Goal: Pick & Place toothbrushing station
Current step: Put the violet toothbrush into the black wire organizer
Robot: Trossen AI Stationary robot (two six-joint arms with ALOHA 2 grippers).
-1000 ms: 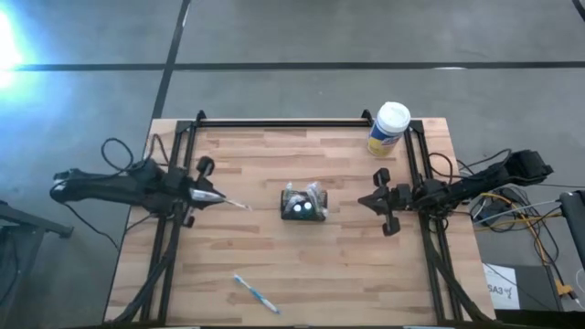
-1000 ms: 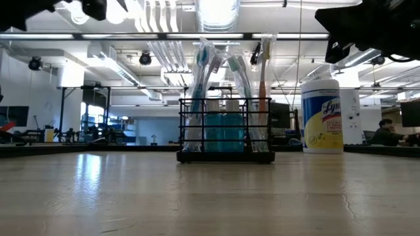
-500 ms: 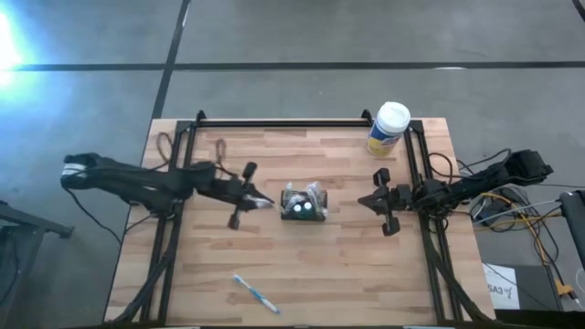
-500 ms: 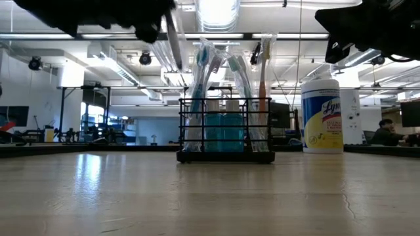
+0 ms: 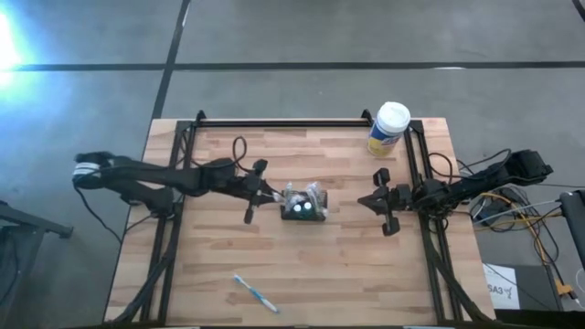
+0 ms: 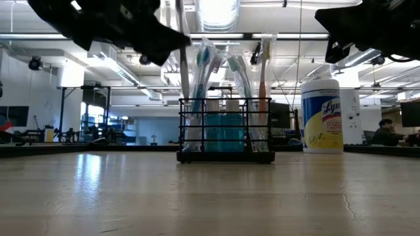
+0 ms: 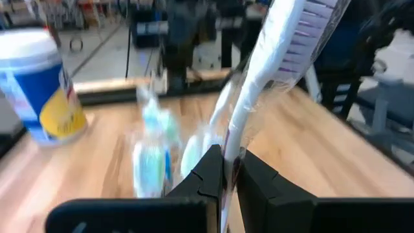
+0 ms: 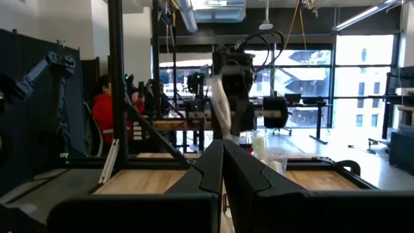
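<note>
A loose toothbrush (image 5: 255,294) is seen lying flat near the front edge of the table (image 5: 347,283), well apart from everything else. At mid-table the toothbrushing station (image 5: 303,203) is found standing upright, with wrapped brushes and blue-green bottles inside it. The left gripper (image 5: 272,196) is held just beside the station's left side, above the tabletop, its jaws pinched on a wrapped toothbrush (image 7: 272,58) with the bristle head uppermost. The right gripper (image 5: 364,201) is parked near the table's right edge, well apart from the station, jaws pressed together with nothing between them. A yellow wipes canister (image 5: 388,129) with a white cap is noted at the far right corner.
</note>
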